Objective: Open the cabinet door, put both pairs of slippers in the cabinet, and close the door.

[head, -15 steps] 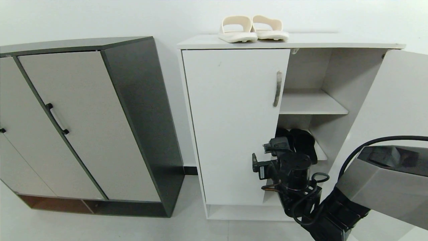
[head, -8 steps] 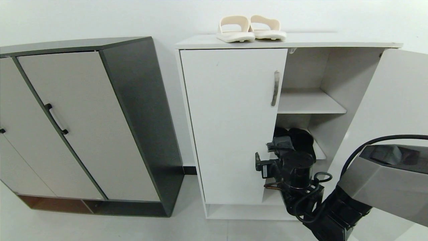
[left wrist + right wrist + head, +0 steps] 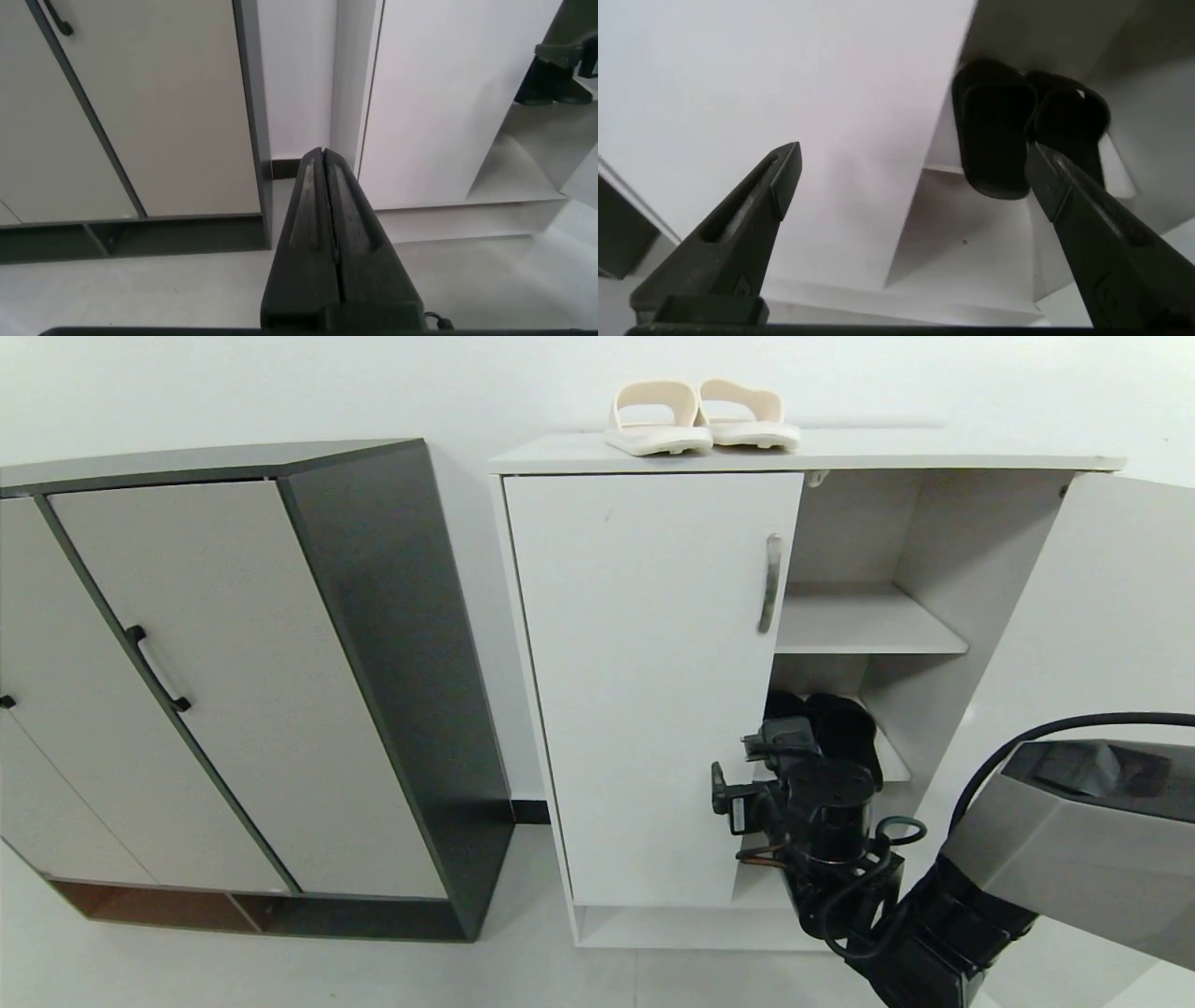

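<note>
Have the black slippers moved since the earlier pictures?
No. The black slippers keep their place on the lower shelf, beside the closed door.

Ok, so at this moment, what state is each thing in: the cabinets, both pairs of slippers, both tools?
white cabinet: right door swung open, left door shut
black slippers: inside the white cabinet, on the second shelf down
cream slippers: on top of the white cabinet, not yet stowed
dark cabinet: doors shut
left tool: shut, holding nothing
right tool: open, holding nothing
</note>
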